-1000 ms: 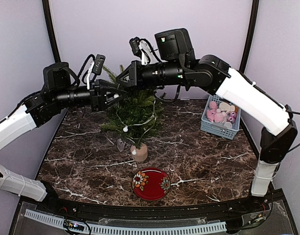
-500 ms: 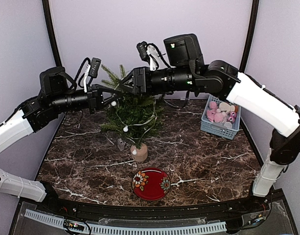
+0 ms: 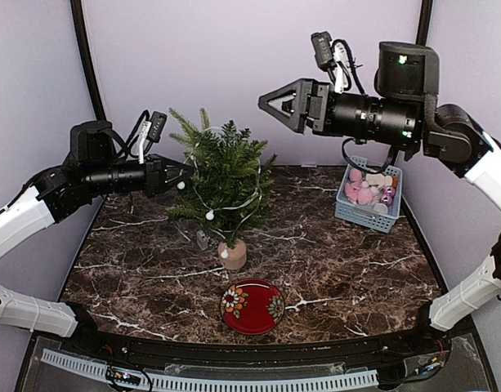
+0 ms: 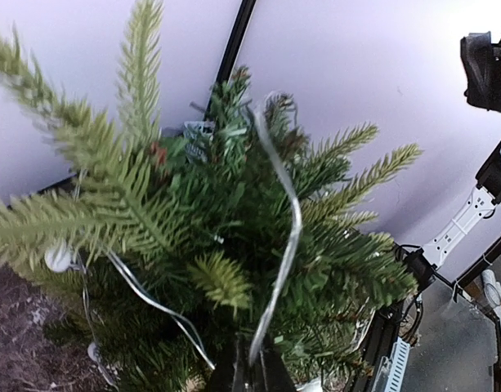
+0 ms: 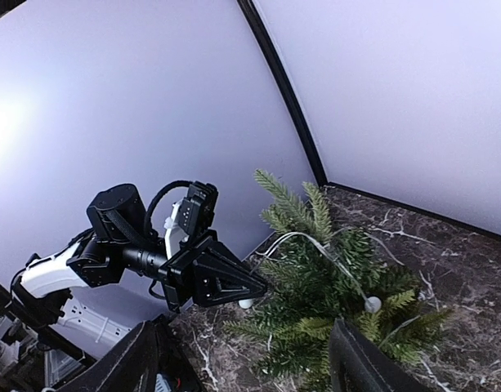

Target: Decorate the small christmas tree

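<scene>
The small christmas tree [image 3: 224,173] stands on its wood stump [image 3: 232,255] at mid-table, with a thin light string and white bulbs [image 3: 209,216] draped over it. My left gripper [image 3: 187,170] is at the tree's left side, shut on the light string's wire [image 4: 276,294], which runs up from its fingertips [image 4: 250,374] over the treetop. My right gripper [image 3: 267,101] hangs open and empty, high up and to the right of the treetop. In the right wrist view its fingers [image 5: 144,359] frame the tree [image 5: 332,282] and the left gripper [image 5: 258,287] below.
A blue-grey basket [image 3: 349,215] of pink and white ornaments sits at the back right. A red flowered plate [image 3: 252,307] lies near the front, in front of the stump. A small grey object [image 3: 202,240] lies left of the stump. Walls close in behind and at both sides.
My right gripper has opened and pulled back up and to the right, away from the treetop. My left gripper has shut on the light wire and drawn slightly left.
</scene>
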Robot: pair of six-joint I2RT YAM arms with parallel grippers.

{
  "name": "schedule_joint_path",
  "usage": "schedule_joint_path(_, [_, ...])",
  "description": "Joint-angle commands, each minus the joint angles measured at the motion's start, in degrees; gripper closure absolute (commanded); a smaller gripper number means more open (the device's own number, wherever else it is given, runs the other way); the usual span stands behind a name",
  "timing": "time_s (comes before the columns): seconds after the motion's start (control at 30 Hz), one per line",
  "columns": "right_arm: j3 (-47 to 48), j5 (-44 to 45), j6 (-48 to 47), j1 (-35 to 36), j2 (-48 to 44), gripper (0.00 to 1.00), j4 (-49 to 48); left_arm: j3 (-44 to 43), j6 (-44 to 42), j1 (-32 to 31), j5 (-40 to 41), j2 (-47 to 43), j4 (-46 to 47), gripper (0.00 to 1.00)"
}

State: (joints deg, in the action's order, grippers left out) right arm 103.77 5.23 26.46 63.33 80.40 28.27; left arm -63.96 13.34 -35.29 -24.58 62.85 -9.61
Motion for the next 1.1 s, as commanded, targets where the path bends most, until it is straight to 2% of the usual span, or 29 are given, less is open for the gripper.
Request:
schedule_joint_path(0.0, [-4.71, 7.43, -1.39, -1.37, -3.67, 0.27, -1.73, 2.54, 1.18, 0.91, -0.79, -1.65, -2.4, 0.9])
schedule_joint_path(0.03, [-6.04, 7.87, -0.97, -2.17, -4.57, 0.27, -1.7, 2.38, 1.19, 0.96, -1.07, -1.62, -2.64, 0.88])
schedule_joint_path(0.1, [-8.6, 8.03, 0.03, -3.84, -6.43, 0.27, -1.89, 1.81, 1.12, 1.07, -1.02, -1.64, -3.72, 0.78])
schedule_joint_path(0.13, [-9.92, 7.7, 0.33, -4.8, -7.25, 0.27, -2.19, 1.68, 1.09, 1.09, -0.43, -1.93, -4.3, 0.66])
schedule_joint_path(0.17, [-10.99, 7.25, 0.38, -5.61, -7.95, 0.27, -2.29, 1.57, 0.99, 1.14, -0.19, -2.24, -4.42, 0.6])
schedule_joint_path(0.2, [-11.86, 7.28, 0.42, -6.39, -8.62, 0.27, -1.99, 1.61, 0.9, 1.17, 0.3, -3.07, -4.27, 0.48])
schedule_joint_path(0.27, [-13.29, 8.37, 0.14, -7.85, -9.55, 0.27, -0.69, 1.91, 0.74, 1.25, 1.8, -4.71, -3.84, 0.34])
schedule_joint_path(0.37, [-14.8, 9.61, -0.02, -10.75, -10.2, 0.25, 2.37, 0.91, 0.76, 2.46, 4.02, -6.12, -5.39, 0.22])
schedule_joint_path(0.47, [-15.17, 10.35, -0.75, -14.32, -9.62, 0.23, 6.45, -1.06, 1.24, 5.34, 5.17, -5.83, -11.21, 0.18])
schedule_joint_path(0.57, [-16.37, 11.11, -2.35, -19.1, -8.13, 0.21, 9.32, -0.87, 0.88, 10.87, 5.31, -5.97, -14.47, 0.17])
schedule_joint_path(0.8, [-22.35, 3.21, -4.09, -37.3, -1.36, 0.21, 4.44, 2.05, -2.11, 21.56, 2.19, -3.36, -11.8, 0.16])
schedule_joint_path(0.93, [-21.34, 0.16, -5.25, -46.37, 6.87, 0.24, 2.83, 4.62, -7.07, 23.31, 9.9, -3.04, -8.77, 0.16])
schedule_joint_path(1.07, [-19.27, -0.61, -6.36, -52.34, 16.89, 0.26, 1.62, 8.58, -11.1, 23.29, 17.23, -4.96, -5.86, 0.16])
